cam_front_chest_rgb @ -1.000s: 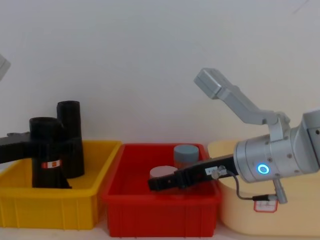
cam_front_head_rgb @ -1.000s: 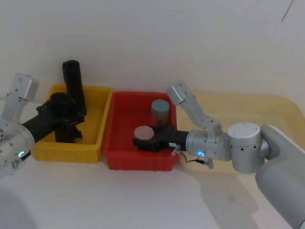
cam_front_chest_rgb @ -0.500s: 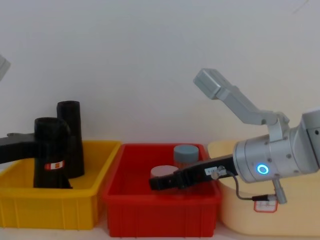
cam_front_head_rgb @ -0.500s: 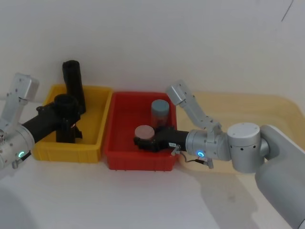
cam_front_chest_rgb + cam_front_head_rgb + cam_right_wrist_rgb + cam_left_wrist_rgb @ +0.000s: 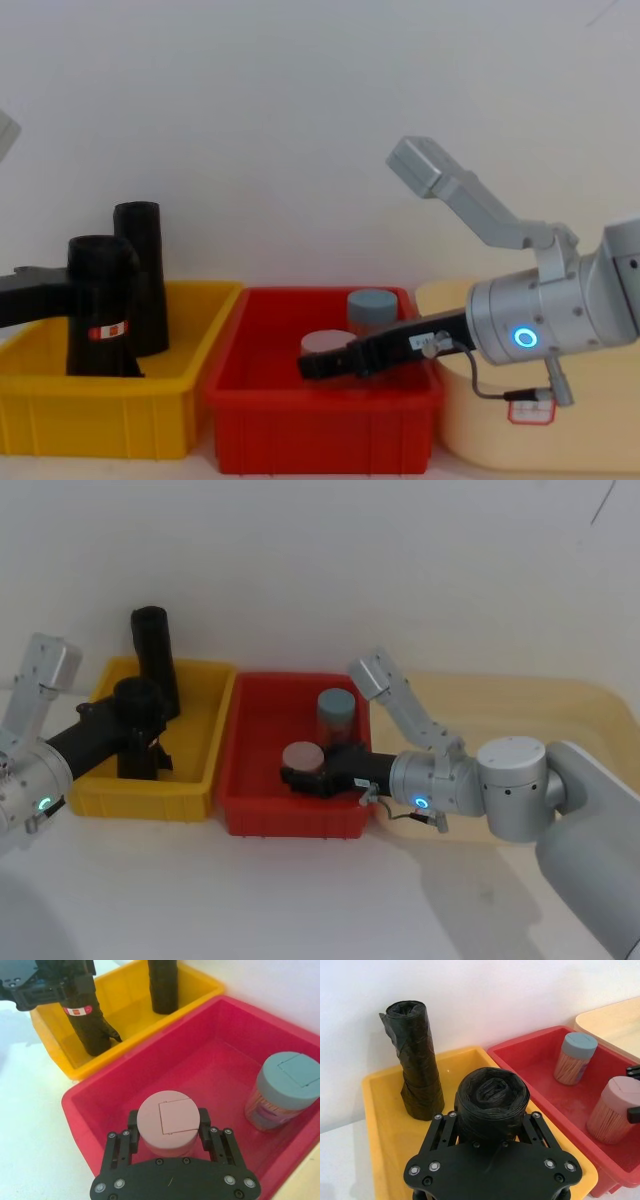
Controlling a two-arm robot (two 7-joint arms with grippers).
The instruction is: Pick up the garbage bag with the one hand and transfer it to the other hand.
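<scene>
At frame left, the yellow bin's (image 5: 140,802) walls and a slimmer black roll (image 5: 152,655) behind hemmed the labelled roll (image 5: 135,694); above was open. A pink-lidded jar (image 5: 302,757) and a blue-lidded jar (image 5: 337,710) blocked the red bin's (image 5: 290,818) right half.

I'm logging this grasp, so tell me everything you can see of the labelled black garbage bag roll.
The garbage bag is a thick roll of crinkled black plastic with a narrow red-and-white label low on its side. It stands roughly upright in the yellow bin, apart from the slimmer roll. The left gripper clasps its upper part.
</scene>
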